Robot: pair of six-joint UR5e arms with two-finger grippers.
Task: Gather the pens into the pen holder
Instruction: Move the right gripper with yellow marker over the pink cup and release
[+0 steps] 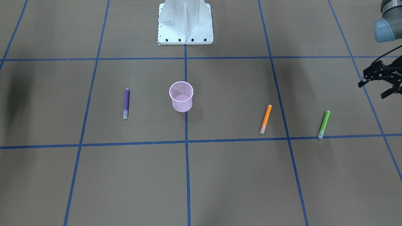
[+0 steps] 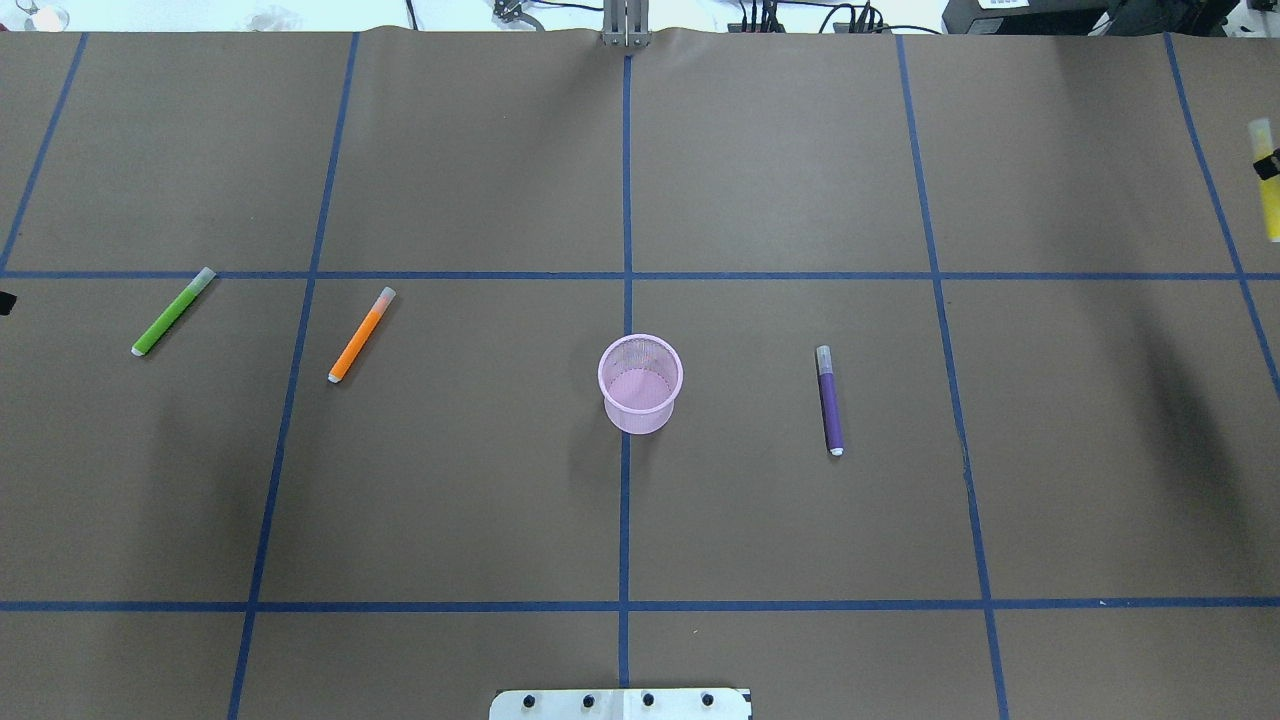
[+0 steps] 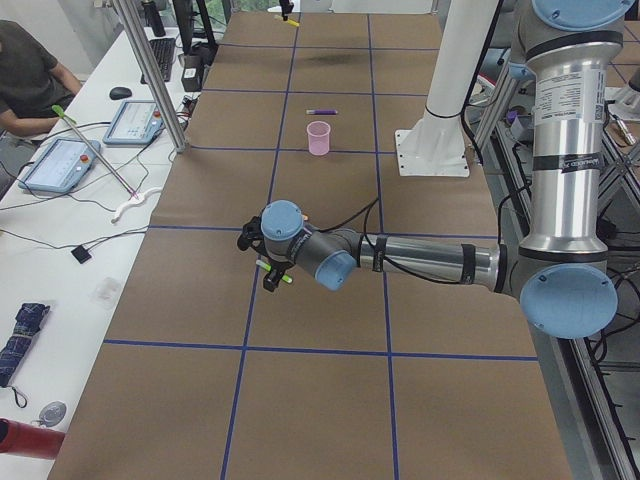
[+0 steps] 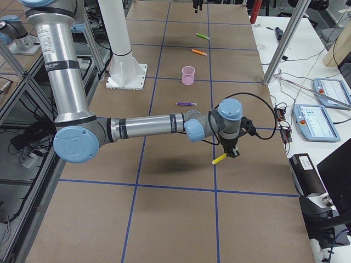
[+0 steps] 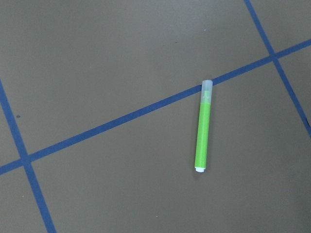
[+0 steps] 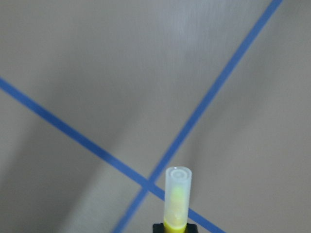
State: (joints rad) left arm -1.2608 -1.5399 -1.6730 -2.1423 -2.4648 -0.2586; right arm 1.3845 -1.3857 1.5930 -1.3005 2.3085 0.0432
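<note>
Right gripper (image 4: 231, 153) is pinching a smooth yellow translucent-capped marker (image 6: 175, 201), clearest on the wrist camera. Left gripper (image 1: 372, 90) is hanging spread, empty.

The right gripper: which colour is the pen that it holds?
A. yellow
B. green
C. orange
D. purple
A: in the right wrist view a yellow pen with a pale cap sticks out of the right gripper, while the purple pen, the orange pen and the green pen lie on the table.
</note>
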